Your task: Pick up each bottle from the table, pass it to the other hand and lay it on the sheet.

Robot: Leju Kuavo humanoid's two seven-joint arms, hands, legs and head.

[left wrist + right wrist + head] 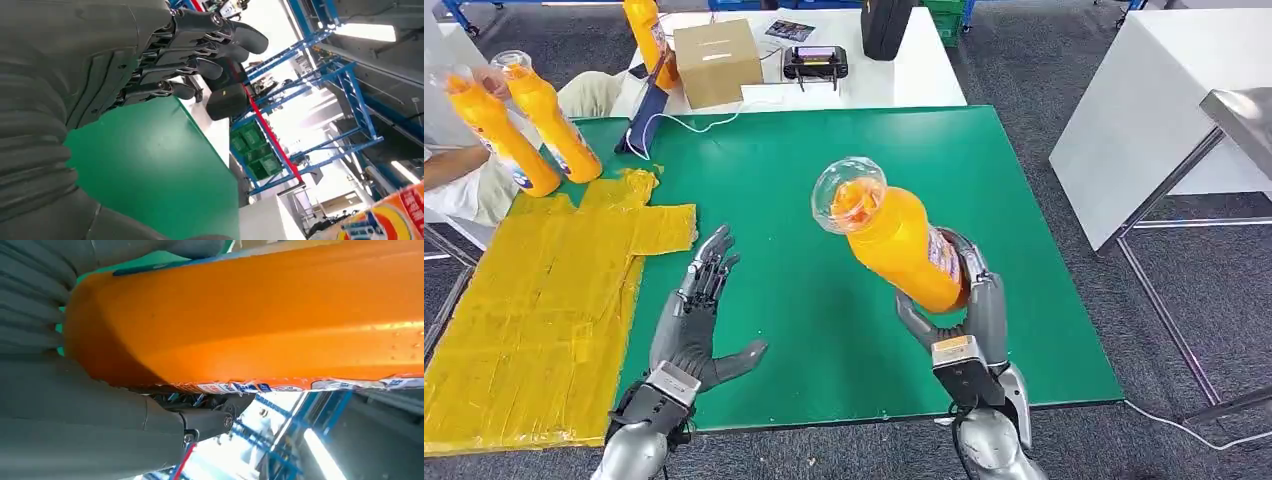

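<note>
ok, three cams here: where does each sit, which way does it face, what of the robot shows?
Head view: high on the body, facing forward and down at the green table; shows the open left hand and the right hand holding an orange bottle.
Left wrist view: behind the left hand, facing across the table and up to blue racks.
Right wrist view: behind the right hand, close against the bottle.
Shared: the bottle shows in all three, in the left wrist view as a corner.
</note>
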